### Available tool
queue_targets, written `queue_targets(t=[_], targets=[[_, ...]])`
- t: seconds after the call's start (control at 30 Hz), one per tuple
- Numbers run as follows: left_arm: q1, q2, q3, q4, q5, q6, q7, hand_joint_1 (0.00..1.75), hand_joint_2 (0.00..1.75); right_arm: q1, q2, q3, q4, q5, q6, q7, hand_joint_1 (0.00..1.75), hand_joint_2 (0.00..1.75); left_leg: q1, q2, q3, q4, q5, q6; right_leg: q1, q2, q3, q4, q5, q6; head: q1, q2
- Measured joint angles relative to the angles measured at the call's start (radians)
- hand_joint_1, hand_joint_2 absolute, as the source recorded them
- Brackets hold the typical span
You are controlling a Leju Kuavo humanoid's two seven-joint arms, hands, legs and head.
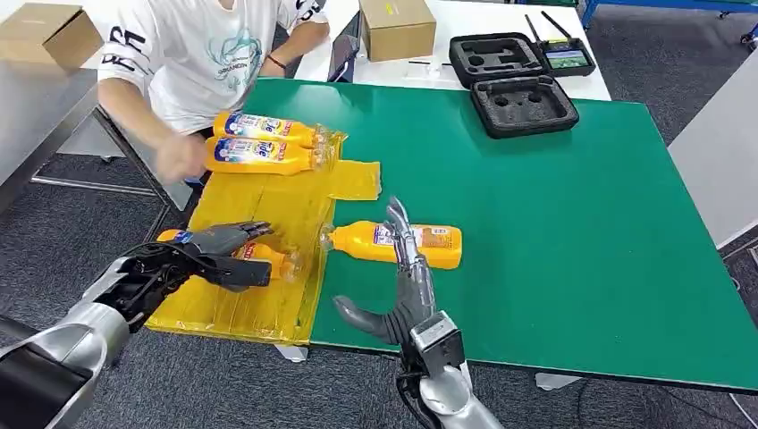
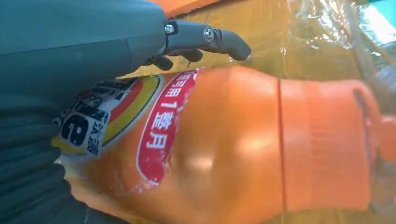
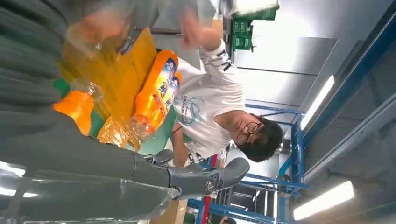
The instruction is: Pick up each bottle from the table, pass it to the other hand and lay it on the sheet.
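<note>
Bottle [image 1: 268, 257] apparently under left hand [image 1: 228, 250]

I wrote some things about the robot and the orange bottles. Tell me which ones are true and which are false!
1. Two bottles lie side by side at the far end of the yellow sheet. True.
2. The right hand is lifting a bottle high in the air. False: its fingers are spread and point upward, and the bottle on the green table lies flat.
3. The left hand rests on a bottle lying on the sheet. True.
4. The black foam case is closed. False: it lies open.
5. A person is at the far end of the sheet. True.
</note>
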Motion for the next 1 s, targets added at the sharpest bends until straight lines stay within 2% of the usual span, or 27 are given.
queue_targets(t=[0.2, 0.43, 0.57, 0.73, 0.8, 0.9, 1.0], targets=[[0.008, 0.010, -0.014, -0.002, 0.010, 0.004, -0.003, 0.00, 0.00, -0.011, 0.002, -0.003, 0.017, -0.012, 0.017, 0.000, 0.00, 1.75, 0.000, 0.000, 0.001, 0.000, 0.000, 0.000, 0.000, 0.000, 0.001, 0.000, 0.000, 0.000, 0.000, 0.000], [0.025, 0.028, 0.002, -0.032, 0.147, -0.040, -0.102, 0.00, 0.00, -0.019, 0.010, -0.005, 0.038, -0.015, 0.026, 0.007, 0.00, 1.75, 0.000, 0.000, 0.003, 0.000, 0.000, 0.000, 0.000, 0.000, 0.003, 0.000, 0.000, 0.000, 0.000, 0.000], [0.065, 0.026, 0.062, -0.077, 0.328, -0.114, -0.183, 0.00, 0.00, -0.020, 0.011, -0.005, 0.048, -0.001, 0.029, 0.027, 0.00, 1.75, 0.000, 0.000, 0.003, 0.000, 0.000, 0.000, 0.000, 0.000, 0.002, 0.000, 0.000, 0.000, 0.000, 0.000], [0.119, -0.011, 0.173, -0.118, 0.528, -0.131, -0.196, 0.00, 0.00, -0.020, 0.017, -0.005, 0.061, 0.015, 0.027, 0.040, 0.00, 1.75, 0.000, 0.000, 0.002, 0.000, 0.000, 0.000, 0.000, 0.000, 0.001, 0.000, 0.000, 0.000, 0.000, 0.000], [0.131, -0.031, 0.221, -0.129, 0.584, -0.084, -0.182, 0.00, 0.00, -0.019, 0.019, -0.005, 0.065, 0.017, 0.027, 0.045, 0.00, 1.75, 0.000, 0.000, 0.002, 0.000, 0.000, 0.000, 0.000, 0.000, 0.000, 0.000, 0.000, 0.000, 0.000, 0.000], [0.136, -0.066, 0.282, -0.146, 0.591, 0.097, -0.161, 0.00, 0.00, -0.014, 0.022, -0.006, 0.066, 0.021, 0.027, 0.048, 0.00, 1.75, 0.000, 0.000, 0.001, 0.000, 0.000, 0.000, 0.000, 0.000, 0.000, 0.000, 0.000, 0.000, 0.000, 0.000], [0.137, -0.084, 0.307, -0.156, 0.588, 0.128, -0.161, 0.00, 0.00, -0.011, 0.025, -0.007, 0.066, 0.023, 0.026, 0.051, 0.00, 1.75, 0.000, 0.000, 0.001, 0.000, 0.000, 0.000, 0.000, 0.000, 0.000, 0.000, 0.000, 0.000, 0.000, 0.000]])
